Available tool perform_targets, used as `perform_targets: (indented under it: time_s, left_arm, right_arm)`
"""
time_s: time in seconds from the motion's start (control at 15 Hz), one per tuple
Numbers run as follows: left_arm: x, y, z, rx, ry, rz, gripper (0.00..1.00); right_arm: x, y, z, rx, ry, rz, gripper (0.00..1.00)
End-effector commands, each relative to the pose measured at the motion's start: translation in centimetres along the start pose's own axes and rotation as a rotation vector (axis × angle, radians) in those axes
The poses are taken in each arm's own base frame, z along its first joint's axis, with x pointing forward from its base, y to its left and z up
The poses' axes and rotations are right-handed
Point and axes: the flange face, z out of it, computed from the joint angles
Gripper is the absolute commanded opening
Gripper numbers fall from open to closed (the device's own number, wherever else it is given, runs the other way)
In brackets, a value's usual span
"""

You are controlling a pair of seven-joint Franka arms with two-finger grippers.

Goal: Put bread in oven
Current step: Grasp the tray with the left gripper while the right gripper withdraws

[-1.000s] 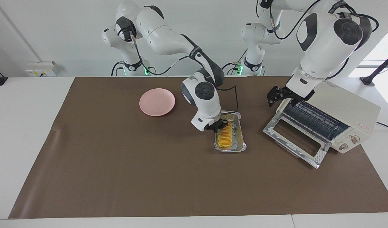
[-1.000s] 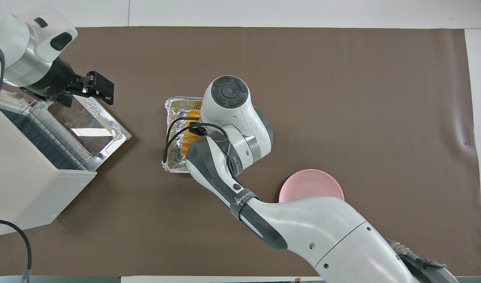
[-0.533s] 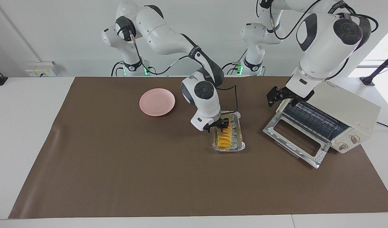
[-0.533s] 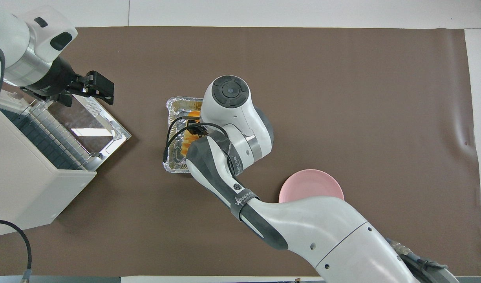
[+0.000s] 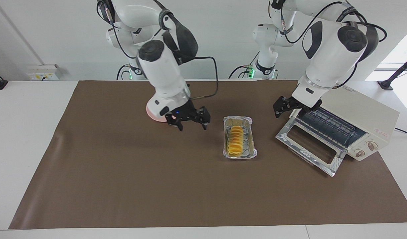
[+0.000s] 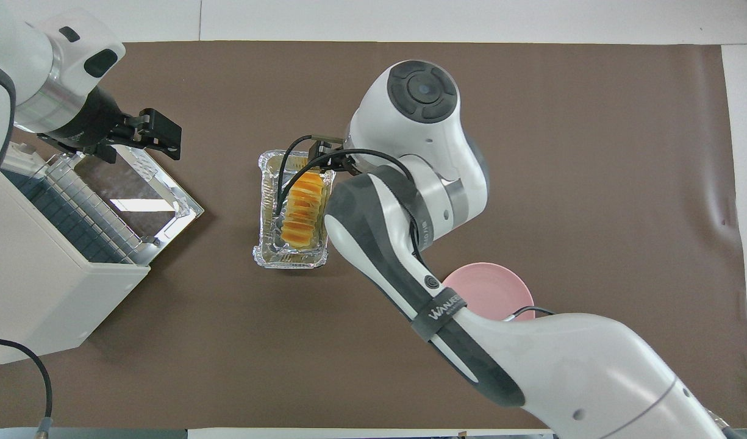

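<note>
Plainly, the small golden-yellow loaf of ridged bread (image 5: 236, 141) (image 6: 303, 207) lies lengthwise in a silver crinkled foil tray (image 5: 240, 118) (image 6: 266, 201) near the middle of the brown mat (image 5: 123, 182) that covers the white counter (image 5: 24, 132). Nothing grips it. Clock directions below are read from the overhead view, with twelve o'clock pointing away from the robots. The cream-white boxy toaster oven (image 5: 366, 113) (image 6: 38, 286) stands at about nine o'clock of the tray, toward the left arm's end of the counter. It is turned at an angle, and its glass drop-down door (image 5: 283, 136) (image 6: 184, 207) is folded fully open onto the mat, leaving the wire rack (image 5: 326, 124) exposed. The oven and tray are apart, with bare mat between them. The round pink plate (image 5: 152, 114) (image 6: 489, 289) sits at about four o'clock of the tray, nearer to the robots and partly covered by the right arm in both views. The right gripper (image 5: 189, 122) hangs raised over the mat at roughly two o'clock of the tray. Its fingers are spread wide, point downward and hold nothing. The left gripper (image 5: 279, 112) (image 6: 160, 131) hovers at about ten o'clock of the tray, over the corner of the open door. Its jaws are apart and empty, and it touches neither door nor rack as far as can be told.
</note>
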Motion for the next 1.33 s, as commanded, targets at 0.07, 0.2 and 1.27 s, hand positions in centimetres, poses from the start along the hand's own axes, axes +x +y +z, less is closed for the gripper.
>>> perform_targets:
  time_s: [0.07, 0.2, 1.27]
  left_arm:
    - [-0.3, 5.1, 5.5, -0.002, 0.027, -0.023, 1.0]
    - [-1.1, 8.2, 8.1, 0.007, 0.015, -0.006, 1.0]
    - [-4.7, 19.2, 23.6, 0.062, 0.014, -0.043, 1.0]
  right_arm:
    - [2.5, 11.1, -5.3, -0.104, 0.002, -0.149, 1.0]
    - [2.3, 15.0, -7.3, -0.167, -0.037, -0.17, 1.0]
    - [-8.0, 26.3, -14.3, -0.307, -0.237, -0.187, 1.0]
